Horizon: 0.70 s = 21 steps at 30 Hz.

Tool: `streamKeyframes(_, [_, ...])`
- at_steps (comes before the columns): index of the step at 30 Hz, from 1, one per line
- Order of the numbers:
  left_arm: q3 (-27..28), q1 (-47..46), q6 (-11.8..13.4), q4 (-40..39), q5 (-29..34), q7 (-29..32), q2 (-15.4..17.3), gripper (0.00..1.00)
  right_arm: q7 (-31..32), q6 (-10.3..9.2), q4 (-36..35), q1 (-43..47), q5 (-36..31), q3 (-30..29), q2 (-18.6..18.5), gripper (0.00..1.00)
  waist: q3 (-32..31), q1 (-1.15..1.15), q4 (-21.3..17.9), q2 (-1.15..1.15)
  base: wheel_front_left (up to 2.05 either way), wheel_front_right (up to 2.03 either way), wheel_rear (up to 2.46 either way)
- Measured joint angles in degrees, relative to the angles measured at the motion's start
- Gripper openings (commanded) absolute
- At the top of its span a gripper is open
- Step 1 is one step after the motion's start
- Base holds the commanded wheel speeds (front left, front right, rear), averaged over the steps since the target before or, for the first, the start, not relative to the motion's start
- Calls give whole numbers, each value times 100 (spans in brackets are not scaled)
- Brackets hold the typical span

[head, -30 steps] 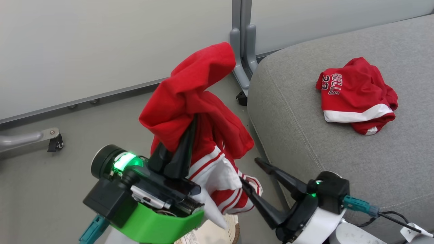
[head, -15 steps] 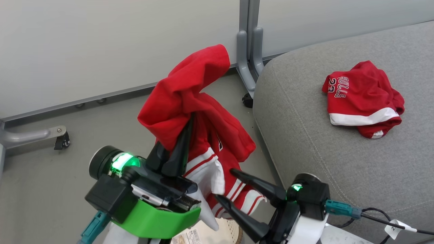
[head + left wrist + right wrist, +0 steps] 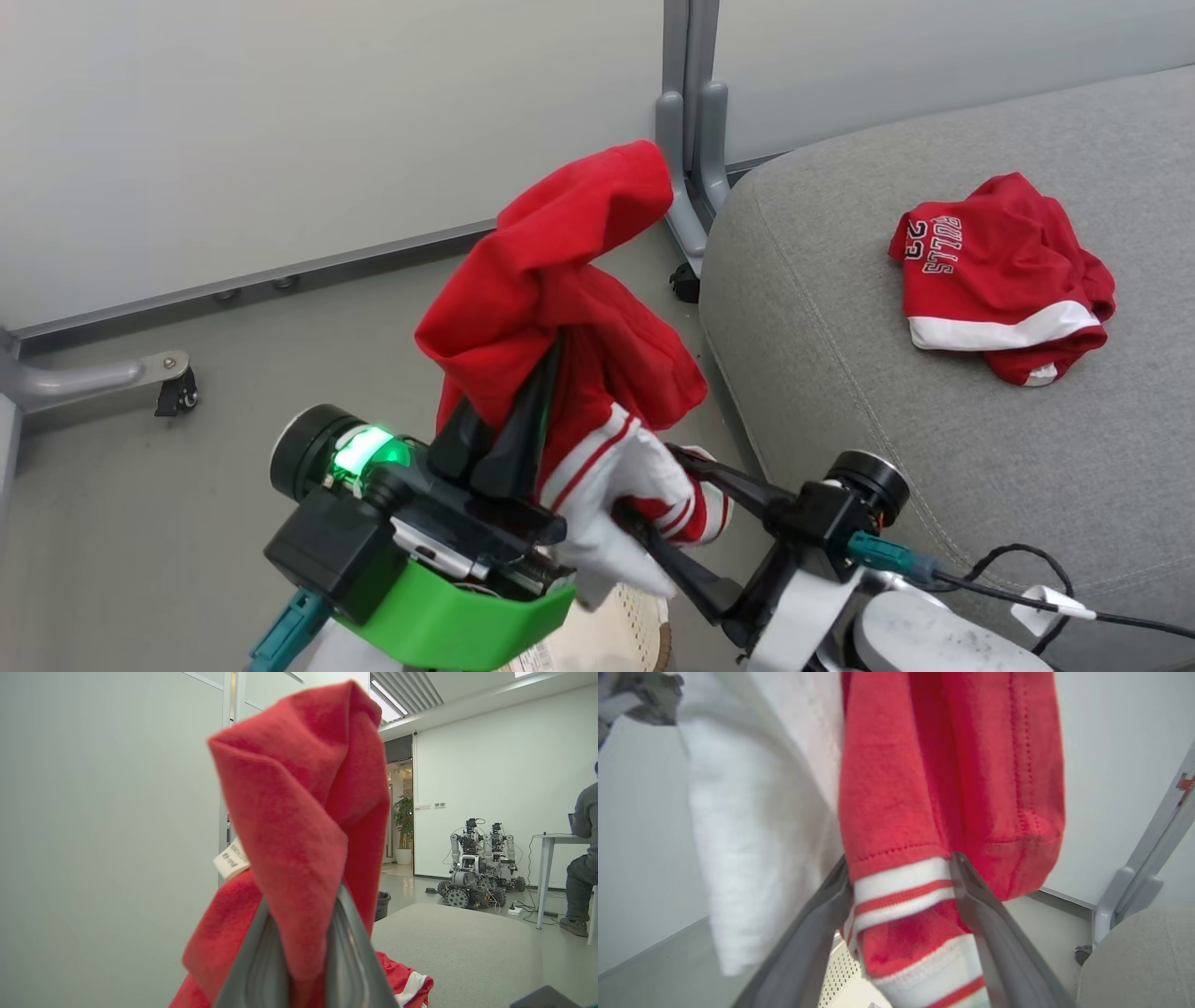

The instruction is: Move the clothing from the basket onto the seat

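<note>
My left gripper (image 3: 551, 359) is shut on a red garment (image 3: 551, 271), one piece of the clothing, which hangs bunched over its fingers above the floor. In the left wrist view the left gripper (image 3: 302, 900) pinches the red cloth (image 3: 299, 793) between its fingers. My right gripper (image 3: 646, 483) stands open, its fingers on either side of the garment's white-and-red striped hem (image 3: 644, 481). The right gripper (image 3: 900, 858) shows the striped hem (image 3: 901, 886) between its fingers. A second red garment (image 3: 1004, 275) lies on the grey seat (image 3: 868, 411). The basket (image 3: 630, 635) peeks out below the grippers.
A grey partition foot (image 3: 686, 187) and a caster (image 3: 684, 280) stand at the seat's far corner. Another caster leg (image 3: 140, 378) sits on the floor at left. Other wheeled robots (image 3: 472, 868) and a seated person (image 3: 581, 858) at a desk are beyond the seat.
My right gripper has swung left until its open fingers straddle the hanging striped hem. The left gripper still holds the garment, shifted slightly right. The camera view has shifted a little.
</note>
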Motion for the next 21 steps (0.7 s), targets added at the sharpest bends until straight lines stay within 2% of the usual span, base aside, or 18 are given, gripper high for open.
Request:
streamKeyframes(4, [-122,-1,0,4,-35,0,0,0,0,1,287,-81,-318,-16,286,100,-29,0,43,0,0,0,0])
streamKeyframes(9, [-301,-2,0,19,-40,0,40,0,0,1,626,-236,-665,53,446,100,-70,0,98,0,0,0,0])
streamKeyframes(20, [-779,-41,0,145,-74,0,160,0,0,1,1277,-611,-646,503,856,100,-137,0,211,0,0,0,0])
streamKeyframes(21, [-800,-53,0,152,-75,0,159,0,0,1,1306,-635,-603,508,880,4,-134,0,222,0,0,0,0])
